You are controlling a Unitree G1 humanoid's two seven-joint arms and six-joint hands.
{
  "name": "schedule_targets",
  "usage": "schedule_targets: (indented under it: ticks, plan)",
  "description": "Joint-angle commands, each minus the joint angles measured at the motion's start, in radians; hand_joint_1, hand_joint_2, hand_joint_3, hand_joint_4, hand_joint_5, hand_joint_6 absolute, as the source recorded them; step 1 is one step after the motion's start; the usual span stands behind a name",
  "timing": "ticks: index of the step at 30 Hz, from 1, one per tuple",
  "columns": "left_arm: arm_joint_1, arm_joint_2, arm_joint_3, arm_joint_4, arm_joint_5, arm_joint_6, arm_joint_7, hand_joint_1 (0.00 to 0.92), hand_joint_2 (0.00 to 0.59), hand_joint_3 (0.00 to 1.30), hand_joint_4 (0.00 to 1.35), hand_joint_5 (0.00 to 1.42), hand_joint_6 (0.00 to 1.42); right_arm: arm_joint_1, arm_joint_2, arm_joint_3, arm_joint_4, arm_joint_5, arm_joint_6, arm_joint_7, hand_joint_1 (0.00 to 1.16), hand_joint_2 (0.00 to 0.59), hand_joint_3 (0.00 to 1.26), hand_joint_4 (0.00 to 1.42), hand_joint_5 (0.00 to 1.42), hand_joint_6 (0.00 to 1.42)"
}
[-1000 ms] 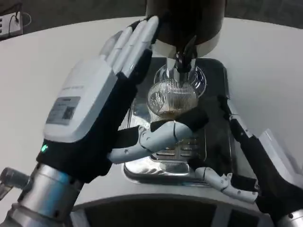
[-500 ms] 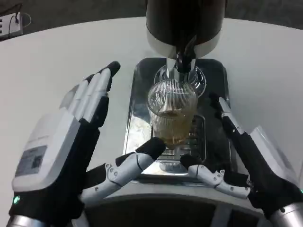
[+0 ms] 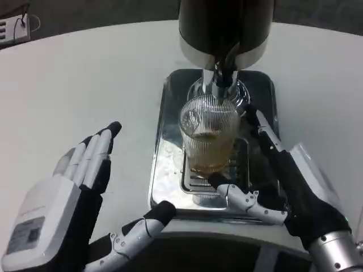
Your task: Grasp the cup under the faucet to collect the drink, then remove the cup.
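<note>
Ribbed clear cup [image 3: 209,139], amber drink partway up, frame center on tray [image 3: 164,170] under faucet [image 3: 224,76]. Both robot hands released: left [image 3: 62,218] lower left, right [image 3: 283,181] beside cup, contact unclear. Dispenser top cut off.

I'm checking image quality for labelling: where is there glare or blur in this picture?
Head view: bright glare on the shiny tray left of the cup; the dispenser above is dark with little detail; both hands look sharp, no motion blur.
</note>
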Motion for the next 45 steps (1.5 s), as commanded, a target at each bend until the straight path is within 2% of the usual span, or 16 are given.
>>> schedule_targets:
  ticks: [1,9,17,24,45]
  plan:
    - [0.028,0.02,-0.006,0.044,0.032,-0.026,0.02,0.0,0.161,0.0,0.0,0.0,0.0,-0.017,0.01,0.004,0.031,0.006,0.006,-0.018,0.56,0.251,0.0,0.03,0.09,0.18]
    - [0.042,0.013,-0.025,0.082,0.049,-0.039,0.037,0.0,0.161,0.0,0.0,0.0,0.0,-0.078,0.024,0.016,0.101,0.003,0.004,-0.045,0.56,0.244,0.0,0.03,0.09,0.18]
    - [0.033,0.028,0.0,0.074,0.026,-0.028,0.012,0.0,0.159,0.0,0.0,0.0,0.0,-0.133,0.042,0.026,0.162,0.032,-0.04,-0.083,0.6,0.231,0.0,0.06,0.12,0.21]
    - [0.026,0.031,0.011,0.064,0.022,-0.012,-0.002,0.0,0.159,0.0,0.0,0.0,0.0,-0.178,0.058,0.028,0.214,0.044,-0.044,-0.096,0.62,0.222,0.0,0.06,0.12,0.21]
    - [0.041,0.032,0.047,0.028,0.002,0.014,-0.028,0.0,0.159,0.0,0.0,0.0,0.0,-0.278,0.054,0.069,0.345,0.03,-0.079,-0.131,0.68,0.204,0.0,0.06,0.12,0.21]
